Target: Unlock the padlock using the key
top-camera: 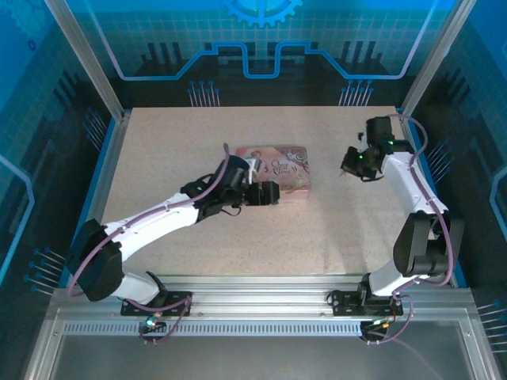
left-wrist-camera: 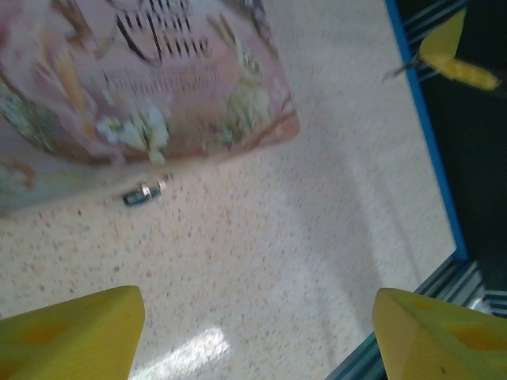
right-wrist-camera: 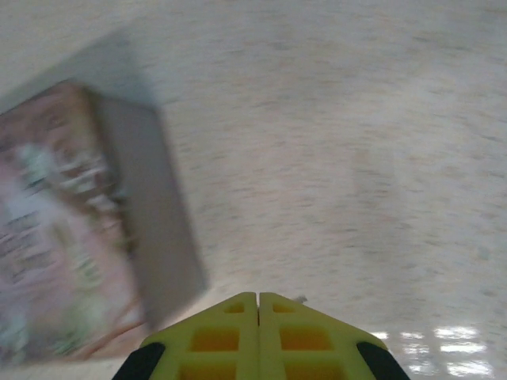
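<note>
The padlock [left-wrist-camera: 143,192], a tiny dark lock with a bluish glint, hangs on the near side of the pink picture tin [left-wrist-camera: 135,79]. My left gripper [left-wrist-camera: 257,307] hovers above the table short of the lock, open, with nothing between its yellow fingers. From above, the left gripper [top-camera: 268,194] sits at the tin's [top-camera: 281,168] near side. My right gripper [right-wrist-camera: 259,298] hangs in the air right of the tin [right-wrist-camera: 55,237], its jaws pressed together. A thin grey tip of the key [right-wrist-camera: 299,299] pokes out beside them. From above, the right gripper [top-camera: 352,165] is well right of the tin.
The speckled table [top-camera: 333,229] stretches in front of and right of the tin. A blue frame rail [left-wrist-camera: 428,134] marks the table's right edge. Metal rails [top-camera: 261,289] run along the near edge by the arm bases.
</note>
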Robot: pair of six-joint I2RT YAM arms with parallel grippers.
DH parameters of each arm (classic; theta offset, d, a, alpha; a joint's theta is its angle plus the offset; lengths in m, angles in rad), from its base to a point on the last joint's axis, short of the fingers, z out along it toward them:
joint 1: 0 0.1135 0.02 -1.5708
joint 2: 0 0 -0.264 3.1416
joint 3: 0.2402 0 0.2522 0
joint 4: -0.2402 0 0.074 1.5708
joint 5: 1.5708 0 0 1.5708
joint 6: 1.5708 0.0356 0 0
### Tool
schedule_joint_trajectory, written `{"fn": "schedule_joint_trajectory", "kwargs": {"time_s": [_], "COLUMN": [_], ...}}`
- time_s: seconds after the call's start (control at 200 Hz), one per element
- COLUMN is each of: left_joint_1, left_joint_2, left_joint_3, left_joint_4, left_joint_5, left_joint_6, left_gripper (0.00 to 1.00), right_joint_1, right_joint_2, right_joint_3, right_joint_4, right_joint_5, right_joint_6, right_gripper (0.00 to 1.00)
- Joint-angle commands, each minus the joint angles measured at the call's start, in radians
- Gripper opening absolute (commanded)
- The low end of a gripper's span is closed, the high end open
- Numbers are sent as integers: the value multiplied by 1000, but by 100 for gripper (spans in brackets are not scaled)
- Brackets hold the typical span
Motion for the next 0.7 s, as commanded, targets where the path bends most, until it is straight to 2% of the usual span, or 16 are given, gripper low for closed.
{"fn": "schedule_joint_trajectory", "kwargs": {"time_s": [0.0,0.075,0.125,0.345,0.525,0.695], "left_joint_1": [66,110,142,267,311,344], "left_joint_2": [-51,-65,-72,-87,-84,-59], "left_joint_3": [1,4,6,18,52,58], "left_joint_4": [49,73,96,209,278,429], "left_joint_5": [119,171,212,365,441,547], "left_joint_6": [15,11,8,-51,-55,-119], "left_gripper": [77,80,87,91,91,92], "right_joint_1": [77,137,174,282,336,355], "right_joint_2": [-15,0,9,37,49,50], "right_joint_3": [98,166,207,358,456,508], "right_joint_4": [-97,-124,-140,-175,-206,-210], "right_joint_5": [-115,-162,-185,-301,-357,-439], "right_joint_6": [-48,-66,-77,-95,-105,-94], "right_gripper": [0,0,0,0,0,0]}}
